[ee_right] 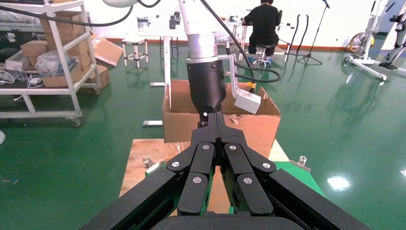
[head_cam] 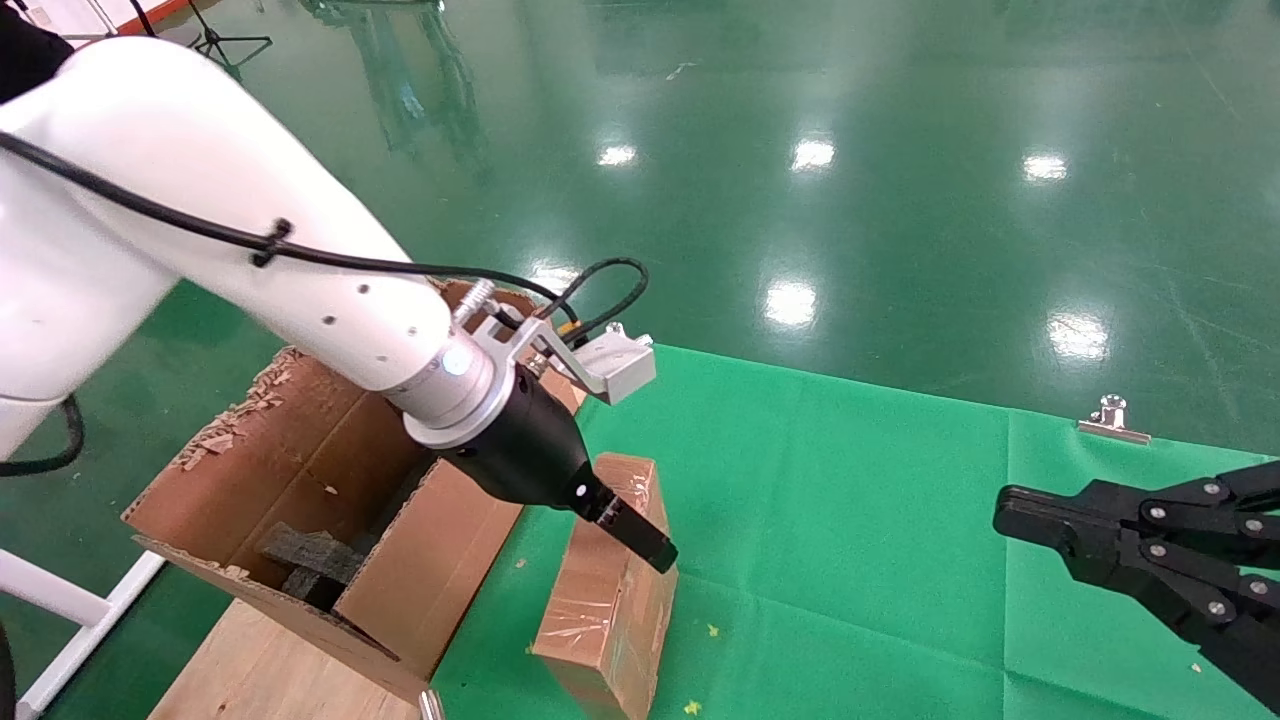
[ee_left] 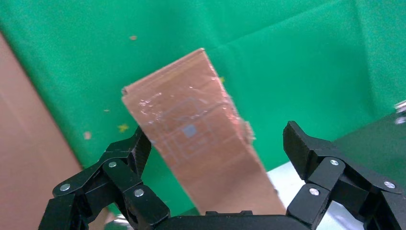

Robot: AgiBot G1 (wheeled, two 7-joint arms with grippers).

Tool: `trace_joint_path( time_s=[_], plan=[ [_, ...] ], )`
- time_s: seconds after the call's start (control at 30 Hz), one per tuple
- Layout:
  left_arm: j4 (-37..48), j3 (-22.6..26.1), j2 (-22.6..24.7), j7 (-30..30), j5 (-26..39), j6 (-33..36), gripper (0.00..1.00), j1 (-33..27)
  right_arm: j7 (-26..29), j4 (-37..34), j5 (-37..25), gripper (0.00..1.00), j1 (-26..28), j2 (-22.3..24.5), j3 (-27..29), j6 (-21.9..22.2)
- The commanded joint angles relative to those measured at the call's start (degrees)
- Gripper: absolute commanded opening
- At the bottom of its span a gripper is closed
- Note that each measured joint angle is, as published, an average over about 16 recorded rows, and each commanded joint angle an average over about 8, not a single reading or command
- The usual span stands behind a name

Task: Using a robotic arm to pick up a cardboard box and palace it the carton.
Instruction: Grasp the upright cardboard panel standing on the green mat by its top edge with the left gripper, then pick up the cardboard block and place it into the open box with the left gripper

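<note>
left gripper (ee_left: 218, 143) spread open astride the cardboard box (head_cam: 610, 580), which stands just beside the carton (head_cam: 300, 500), poised to clamp it; right gripper (head_cam: 1010, 515) closed, parked well off.

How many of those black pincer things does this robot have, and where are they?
2. The left pincer is open around the small taped cardboard box on the green cloth, beside the carton. The right pincer is shut and hangs off to the right.
</note>
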Motion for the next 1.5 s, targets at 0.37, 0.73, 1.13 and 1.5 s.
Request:
trace_joint_path(
  time_s=[0.37, 0.73, 1.13, 1.5],
  plan=[
    [-0.05, 2.5, 1.55, 0.45, 2.05, -0.01, 0.4, -1.15, -0.01, -0.01, 0.02, 1.0, -0.01, 0.01, 0.0, 0.02],
    [0.0, 1.92, 1.29, 0.31, 1.75, 0.01, 0.0, -0.93, -0.01, -0.01, 0.02, 1.0, -0.01, 0.01, 0.0, 0.02],
    [0.05, 1.67, 1.2, 0.25, 1.6, 0.05, 0.0, -0.81, -0.01, -0.01, 0.02, 1.0, -0.01, 0.01, 0.0, 0.02],
    [0.43, 1.61, 1.28, 0.67, 1.52, -0.13, 0.0, -0.92, -0.01, -0.01, 0.01, 1.0, -0.01, 0.01, -0.01, 0.01]
  ],
)
